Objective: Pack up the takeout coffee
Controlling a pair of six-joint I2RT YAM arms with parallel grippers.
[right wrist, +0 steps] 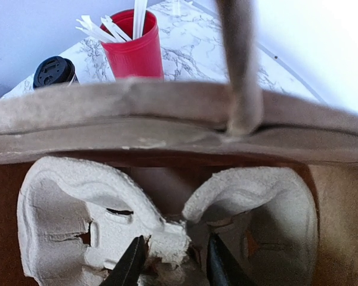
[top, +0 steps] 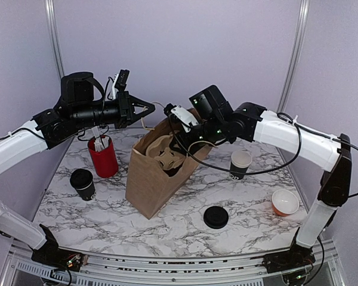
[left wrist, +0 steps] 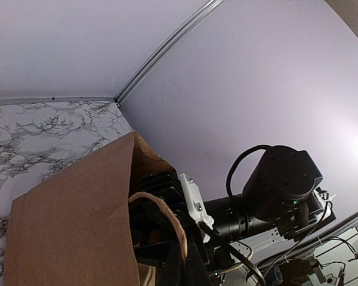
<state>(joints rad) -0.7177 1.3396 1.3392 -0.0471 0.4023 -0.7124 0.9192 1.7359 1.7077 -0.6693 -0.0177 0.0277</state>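
The takeout coffee [top: 83,185], a small all-black cup, stands on the marble table left of the brown paper bag [top: 149,179]; it also shows behind the bag's rim [right wrist: 53,71]. My left gripper [top: 149,109] is above the bag's back left corner, shut on the bag's rope handle [left wrist: 167,217]. Reaching into the bag's mouth from the right, my right gripper [top: 178,132] has its fingers [right wrist: 131,265] closed on the middle ridge of a pulp cup carrier [right wrist: 77,202] inside the bag.
A red holder [top: 102,156] with white stirrers stands between the coffee and the bag. Right of the bag are a cup with a white upper part [top: 240,164] and a small orange bowl [top: 284,202]. A flat black lid [top: 215,217] lies in front.
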